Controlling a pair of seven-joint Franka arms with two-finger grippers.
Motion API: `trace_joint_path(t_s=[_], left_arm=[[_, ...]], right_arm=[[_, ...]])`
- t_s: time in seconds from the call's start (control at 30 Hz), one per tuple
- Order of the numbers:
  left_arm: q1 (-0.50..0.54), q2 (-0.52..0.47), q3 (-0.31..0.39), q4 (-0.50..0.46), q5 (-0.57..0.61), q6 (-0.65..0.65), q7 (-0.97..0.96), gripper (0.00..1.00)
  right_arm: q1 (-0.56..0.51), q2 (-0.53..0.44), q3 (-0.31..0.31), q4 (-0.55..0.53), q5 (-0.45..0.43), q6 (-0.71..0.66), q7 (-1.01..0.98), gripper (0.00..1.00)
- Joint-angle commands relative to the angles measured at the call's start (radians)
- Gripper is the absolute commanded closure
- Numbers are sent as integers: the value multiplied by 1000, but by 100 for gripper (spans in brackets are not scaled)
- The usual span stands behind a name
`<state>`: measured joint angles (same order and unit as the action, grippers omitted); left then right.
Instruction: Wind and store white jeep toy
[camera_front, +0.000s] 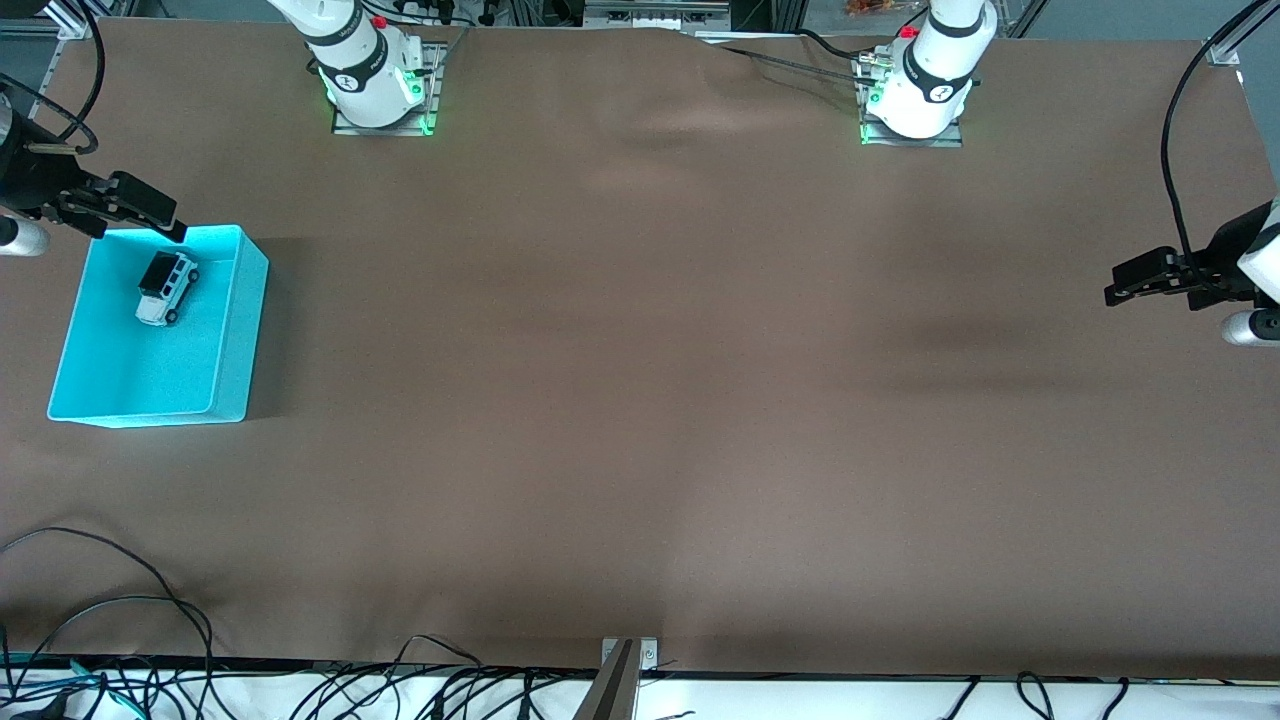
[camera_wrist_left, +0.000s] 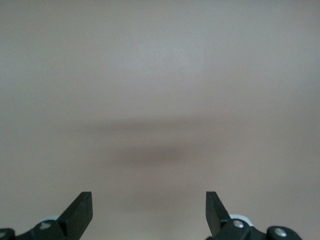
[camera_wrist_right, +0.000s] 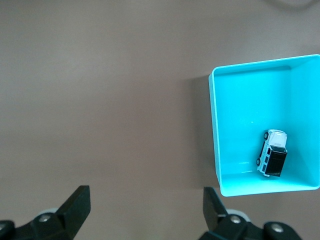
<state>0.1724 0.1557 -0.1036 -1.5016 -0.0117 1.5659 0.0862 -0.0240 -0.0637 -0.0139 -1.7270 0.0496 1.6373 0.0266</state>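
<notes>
The white jeep toy (camera_front: 167, 288) lies inside the turquoise bin (camera_front: 235, 330), which stands on the brown worktop (camera_front: 640, 400) at the right arm's end. The toy rests on the bin's floor, standing upright so that its black roof and dark wheels both show, and it sits in the part of the bin farther from the front camera, close to the wall on that side. In the right wrist view the white jeep toy (camera_wrist_right: 272, 160) is seen from above near one corner of the turquoise bin (camera_wrist_right: 216, 135), apart from the walls but close to them.

The right hand (camera_front: 150, 215) hangs in the air over the bin's rim at the corner farthest from the front camera, just inside the worktop's edge on the right arm's end. Its fingers (camera_wrist_right: 75, 207) are spread wide and released, with nothing between them. The toy is not touched by it: the jeep lies below the hand and a little nearer to the front camera, down in the bin.

The left hand (camera_front: 1135, 280) waits over the bare worktop at the left arm's end, well apart from the bin and the toy. Its fingers (camera_wrist_left: 80, 212) are likewise spread apart and empty, and the left wrist view shows only plain brown surface with a soft shadow under them.

Loose black cables (camera_front: 120, 610) trail along the edge of the worktop nearest the front camera.
</notes>
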Motion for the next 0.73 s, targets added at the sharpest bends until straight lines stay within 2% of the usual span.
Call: trace_joint_path(t_s=[0.0, 0.7], left_arm=[[-1, -7, -1, -8, 6, -4, 14, 0], [-1, -7, -1, -8, 6, -4, 14, 0]], right_arm=[[9, -1, -8, 17, -8, 3, -17, 0], [7, 2, -9, 18, -13, -13, -16, 0]])
